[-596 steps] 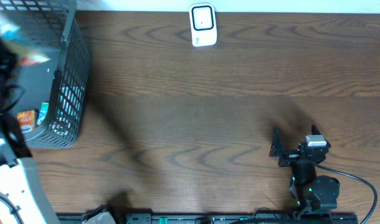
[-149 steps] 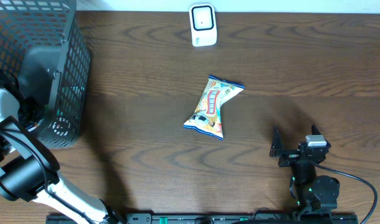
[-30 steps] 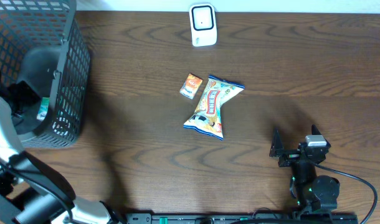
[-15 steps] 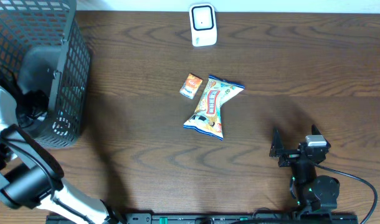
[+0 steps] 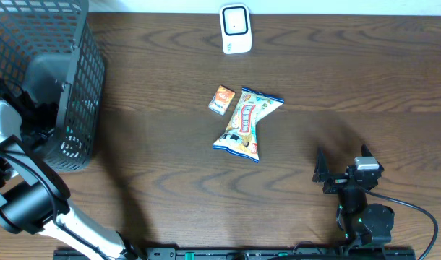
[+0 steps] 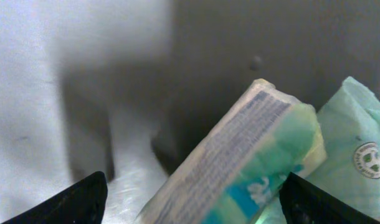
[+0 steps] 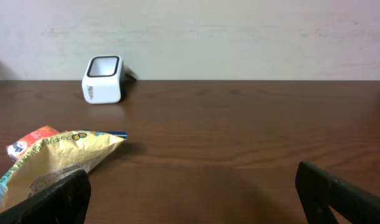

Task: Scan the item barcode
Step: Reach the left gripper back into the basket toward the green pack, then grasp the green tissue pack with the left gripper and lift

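My left gripper (image 6: 193, 202) is down inside the black mesh basket (image 5: 87, 87). It is open, its dark fingertips (image 6: 84, 200) wide apart on either side of a green and teal packet (image 6: 240, 155) with printed text on its side. A gap shows between the left fingertip and the packet. A pale green pouch (image 6: 358, 143) lies beside it. The white scanner (image 5: 235, 29) stands at the table's far edge. A yellow snack bag (image 5: 246, 124) and a small orange packet (image 5: 221, 100) lie mid-table. My right gripper (image 7: 196, 199) rests open and empty at the front right.
The basket's grey floor lies beneath the packet. In the right wrist view the scanner (image 7: 103, 79) stands far left near the wall, with the snack bag (image 7: 47, 165) at the lower left. A black cable (image 5: 416, 209) loops by the right arm.
My left arm has moved far down into the basket. The snack bag, the orange packet and the right arm have not moved.
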Action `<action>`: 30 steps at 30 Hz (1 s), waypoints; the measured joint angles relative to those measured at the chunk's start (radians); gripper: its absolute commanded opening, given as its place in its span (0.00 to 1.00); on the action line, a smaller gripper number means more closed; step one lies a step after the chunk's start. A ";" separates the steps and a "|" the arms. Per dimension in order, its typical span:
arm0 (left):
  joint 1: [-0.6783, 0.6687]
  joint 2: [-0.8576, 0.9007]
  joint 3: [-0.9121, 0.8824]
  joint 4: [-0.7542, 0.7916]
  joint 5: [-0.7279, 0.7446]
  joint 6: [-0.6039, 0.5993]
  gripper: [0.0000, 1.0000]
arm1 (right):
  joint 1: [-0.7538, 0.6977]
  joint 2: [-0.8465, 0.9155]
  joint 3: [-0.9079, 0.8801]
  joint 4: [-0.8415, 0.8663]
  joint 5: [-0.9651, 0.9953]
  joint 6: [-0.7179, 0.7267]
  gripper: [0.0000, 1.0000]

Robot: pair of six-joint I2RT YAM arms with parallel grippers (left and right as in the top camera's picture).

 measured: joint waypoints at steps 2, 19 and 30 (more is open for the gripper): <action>0.000 0.008 0.000 0.001 0.023 -0.008 0.71 | 0.000 0.000 0.000 0.000 0.000 0.000 0.99; -0.002 -0.013 0.007 -0.011 0.047 -0.066 0.08 | 0.000 0.000 0.000 0.000 0.000 0.000 0.99; -0.002 -0.479 0.044 0.103 0.048 -0.301 0.07 | 0.000 0.000 0.000 0.000 0.000 0.000 0.99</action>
